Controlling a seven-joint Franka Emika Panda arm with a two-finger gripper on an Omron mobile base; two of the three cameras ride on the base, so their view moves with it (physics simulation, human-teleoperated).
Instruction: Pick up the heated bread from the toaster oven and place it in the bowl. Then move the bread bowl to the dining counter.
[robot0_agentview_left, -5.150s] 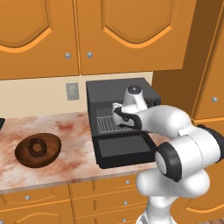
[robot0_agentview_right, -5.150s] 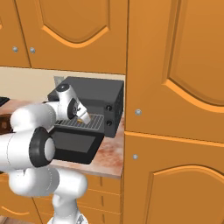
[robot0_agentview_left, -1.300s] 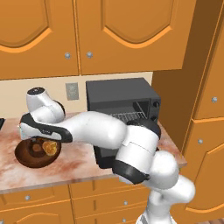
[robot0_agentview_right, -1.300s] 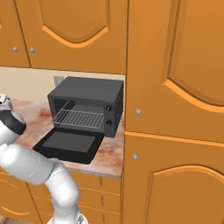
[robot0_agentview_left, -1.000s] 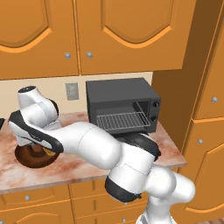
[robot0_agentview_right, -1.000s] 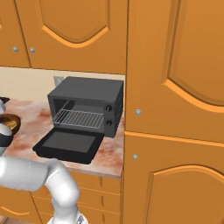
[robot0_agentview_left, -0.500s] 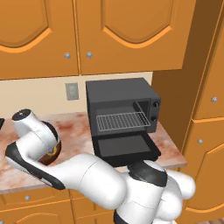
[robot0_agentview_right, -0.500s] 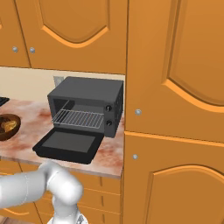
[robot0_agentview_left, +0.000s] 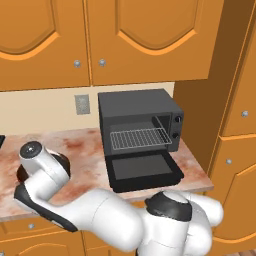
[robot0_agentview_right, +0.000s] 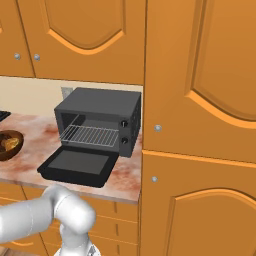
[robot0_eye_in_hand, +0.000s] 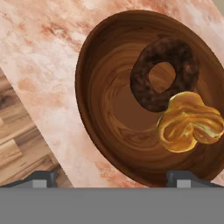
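- Bread (robot0_eye_in_hand: 190, 122), golden and glossy, lies inside the wooden bowl (robot0_eye_in_hand: 109, 113), touching a dark ring-shaped piece (robot0_eye_in_hand: 164, 78) at the bowl's centre, at about five o'clock from it.
- Bowl sits on the marbled desk (robot0_eye_in_hand: 48, 48), close to its front edge, with wood floor (robot0_eye_in_hand: 17, 153) showing past it.
- Gripper (robot0_eye_in_hand: 111, 178) hovers above the bowl's near rim, jaws spread wide and holding nothing.
- Toaster oven (robot0_agentview_left: 140, 117) stands well apart at three o'clock from the bowl, its door (robot0_agentview_left: 144, 171) dropped flat and its wire rack (robot0_agentview_left: 137, 138) bare.
- Orange cabinets (robot0_agentview_right: 200, 100) flank the oven.
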